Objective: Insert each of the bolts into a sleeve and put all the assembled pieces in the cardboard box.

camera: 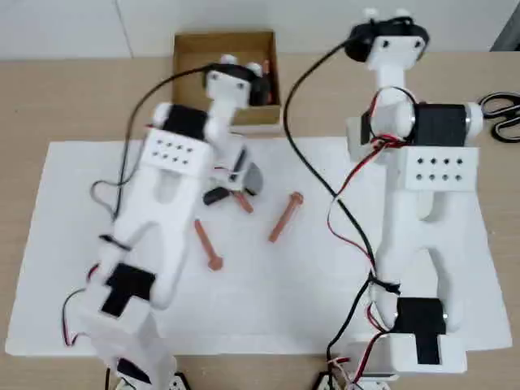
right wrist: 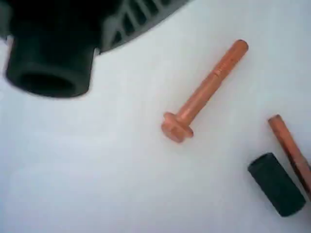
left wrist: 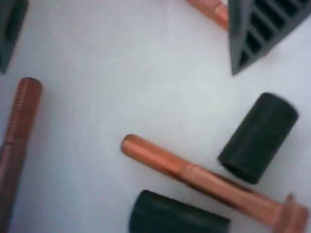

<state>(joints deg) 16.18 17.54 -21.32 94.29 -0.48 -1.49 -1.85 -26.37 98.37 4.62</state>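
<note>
Although one sleeve [right wrist: 48, 65] is clamped in the right gripper [right wrist: 65, 43], three bolts [camera: 286, 215] are left bare on the mat [camera: 81, 284] beside the wide-open left gripper [camera: 236, 185], none yet inserted; the cardboard box [camera: 223, 34] is set far behind.

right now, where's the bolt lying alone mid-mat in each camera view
high view: lone bolt slanted near the middle of the white mat.
left wrist view: lone bolt at the frame edge, threaded end visible.
right wrist view: lone bolt near centre, whole.
shared landmark: second bolt lying against a black sleeve.
</note>
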